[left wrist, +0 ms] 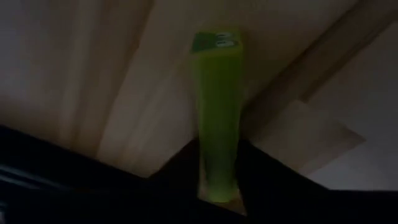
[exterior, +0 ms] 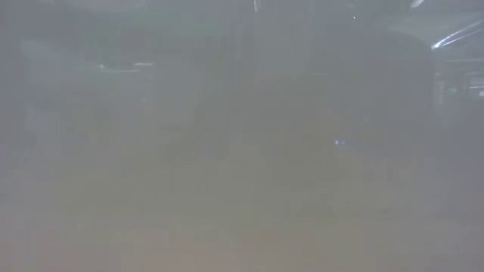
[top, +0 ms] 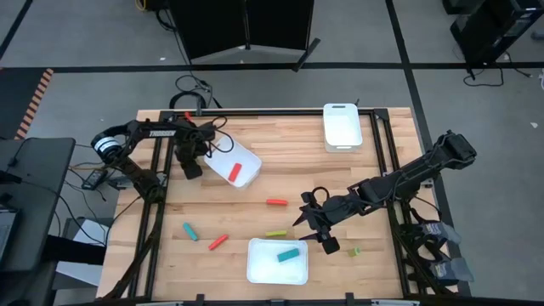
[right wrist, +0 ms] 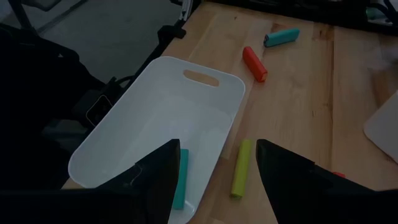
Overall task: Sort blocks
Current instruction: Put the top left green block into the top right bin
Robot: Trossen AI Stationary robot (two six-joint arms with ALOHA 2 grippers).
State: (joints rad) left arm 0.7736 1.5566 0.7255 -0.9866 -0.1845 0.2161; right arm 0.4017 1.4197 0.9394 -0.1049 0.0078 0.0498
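My left gripper [top: 191, 164] hangs at the table's far left, beside a white tray [top: 223, 160] that holds a red-orange block [top: 235, 172], and is shut on a yellow-green block [left wrist: 216, 112]. My right gripper [top: 314, 229] is open over the near middle, by the far right corner of a second tray [right wrist: 211, 81], and its fingers touch nothing. This tray holds a teal block [top: 289, 254]. On the wood lie two red-orange blocks [top: 276, 202] [top: 218, 242], a teal block [top: 189, 230], a yellow-green block [right wrist: 242, 168] and a small yellow-green piece [top: 355, 252]. The low view is fogged. My left gripper pinches the yellow-green block between its two fingers by one end [left wrist: 214, 177]. The block lies across the fingers and sticks out to the side, towards the wrist camera, with its free end [left wrist: 216, 42] in front of the wooden table top. Whether that end touches the wood does not show.
A third white tray [top: 342, 126] stands at the far edge, right of the middle. Black frame rails [top: 255, 111] run along the table's sides. A red-orange block and a yellow-green block lie between the trays in the middle [top: 306, 170].
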